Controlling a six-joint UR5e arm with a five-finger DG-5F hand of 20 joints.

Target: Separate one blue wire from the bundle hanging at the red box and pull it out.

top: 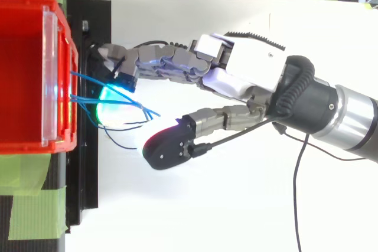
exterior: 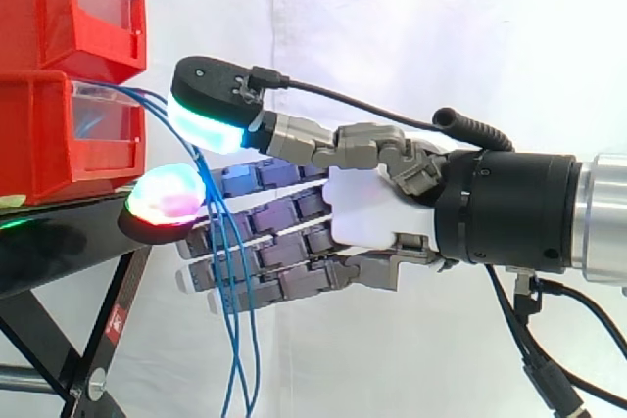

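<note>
Blue wire bundle (exterior: 235,340) is hanging from the front of the red box (exterior: 39,134), arching out over its lip and dropping down past the edge of the black stand (exterior: 59,242). In the top view the strands (top: 118,103) are fanning out from the box rim (top: 59,140) towards the hand, a few running apart from one another.

The hand (exterior: 367,212) is reaching in level from the right, with its fingers lying straight and stacked just behind the hanging strands. The thumb pad (exterior: 211,124) is hovering above the wires where they leave the box, and a glowing fingertip (exterior: 167,193) is sitting below them, near the stand's edge. The wires are passing through the gap between these two pads. The pads are standing apart, so the hand is spread wide and is not pinching anything.

In my judgement this posture is bracketing the bundle near its root, where the strands are spreading most, so that one can be singled out before the pads close.

The wires are thin, bright blue and limp, and they are looping loosely. They are overlapping closely below the hand. Catching more than one strand appears to be the main risk.
</note>
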